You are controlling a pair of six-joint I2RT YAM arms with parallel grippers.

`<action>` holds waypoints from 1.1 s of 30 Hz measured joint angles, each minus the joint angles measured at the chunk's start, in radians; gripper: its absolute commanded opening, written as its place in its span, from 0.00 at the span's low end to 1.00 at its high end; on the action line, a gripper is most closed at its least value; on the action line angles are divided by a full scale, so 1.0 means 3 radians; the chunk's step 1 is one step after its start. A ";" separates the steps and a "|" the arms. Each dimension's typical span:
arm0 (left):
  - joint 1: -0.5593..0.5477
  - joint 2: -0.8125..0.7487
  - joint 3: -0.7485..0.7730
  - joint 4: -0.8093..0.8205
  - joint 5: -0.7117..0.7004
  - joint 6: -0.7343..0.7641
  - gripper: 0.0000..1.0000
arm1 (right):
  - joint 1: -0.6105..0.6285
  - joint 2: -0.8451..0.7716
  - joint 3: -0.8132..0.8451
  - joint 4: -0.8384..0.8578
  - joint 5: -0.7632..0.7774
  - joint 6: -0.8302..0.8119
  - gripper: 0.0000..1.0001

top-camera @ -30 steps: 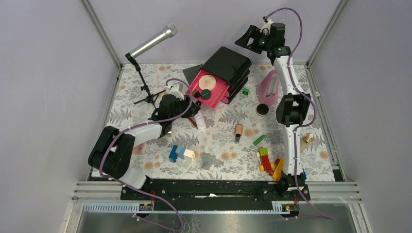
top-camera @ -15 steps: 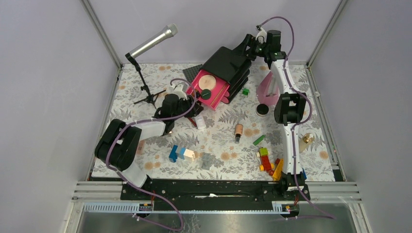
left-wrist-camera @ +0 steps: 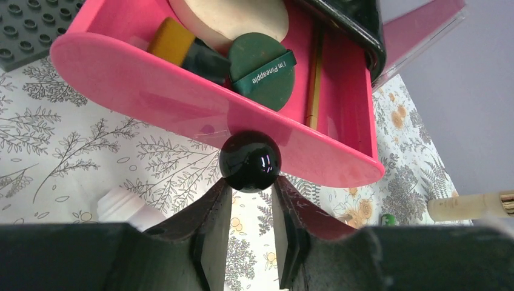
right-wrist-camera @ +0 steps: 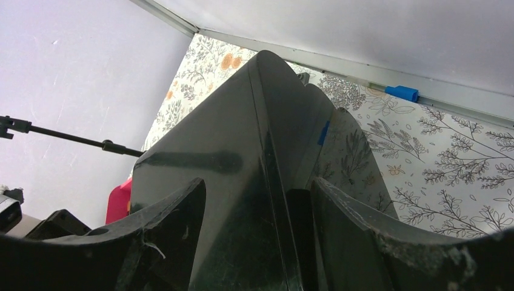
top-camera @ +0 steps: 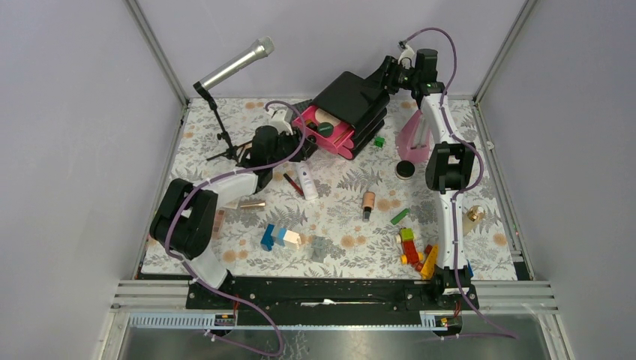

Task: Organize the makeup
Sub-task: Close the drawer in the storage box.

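A black drawer organizer (top-camera: 352, 97) stands at the back, its pink drawer (top-camera: 334, 135) partly out. The drawer holds a beige puff and a green puff (left-wrist-camera: 260, 70). My left gripper (top-camera: 294, 127) is shut on the drawer's black knob (left-wrist-camera: 250, 161), which sits at its fingertips. My right gripper (top-camera: 386, 73) is open, astride the organizer's back corner (right-wrist-camera: 212, 157). On the table lie a white tube (top-camera: 306, 180), red pencil (top-camera: 292, 184), rose-gold lipstick (top-camera: 252, 204), peach bottle (top-camera: 368, 202), black compact (top-camera: 405, 169) and brown palette (top-camera: 218, 222), which my left arm partly hides.
A microphone on its stand (top-camera: 232, 67) is at the back left. A pink metronome (top-camera: 415, 135) is right of the organizer. Bright bricks lie at the front middle (top-camera: 279, 238) and front right (top-camera: 416, 251). A gold bottle (top-camera: 474, 214) stands at the right edge.
The pink drawer has slid partly back into the organizer with my left gripper on its knob. My right gripper has come down onto the organizer's back corner. The lipstick and pencil are now uncovered.
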 measured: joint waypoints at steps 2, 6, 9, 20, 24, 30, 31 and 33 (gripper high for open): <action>0.0000 0.0004 0.0058 -0.0042 0.0017 0.0019 0.31 | -0.0001 0.0001 -0.0004 0.0013 -0.0006 -0.0022 0.70; 0.0000 0.0084 0.0146 -0.0112 0.0025 0.0048 0.31 | 0.0001 0.0001 -0.0005 0.0003 -0.0050 -0.0038 0.70; 0.0000 0.0262 0.0366 -0.0158 0.0039 0.0066 0.31 | 0.0001 0.0001 -0.0005 -0.0004 -0.0070 -0.0053 0.70; 0.0009 0.0891 0.1225 -0.0202 0.0192 0.0047 0.35 | 0.0022 0.0000 -0.0051 -0.0047 -0.0052 -0.0238 0.70; 0.0008 0.1026 0.1419 -0.0268 0.0197 0.0053 0.41 | 0.0014 0.0000 -0.0069 0.0011 0.0055 -0.0277 0.71; -0.0051 0.0917 0.1207 -0.0182 0.0065 0.0223 0.59 | 0.0028 0.0000 -0.0071 -0.0004 0.0065 -0.0248 0.73; -0.0058 0.0870 0.1143 -0.0186 0.0038 0.0275 0.61 | 0.0032 0.0000 -0.0071 -0.0008 0.0065 -0.0234 0.73; -0.0076 0.0792 0.1054 -0.0207 0.0009 0.0422 0.62 | 0.0043 0.0000 -0.0071 -0.0004 0.0061 -0.0173 0.73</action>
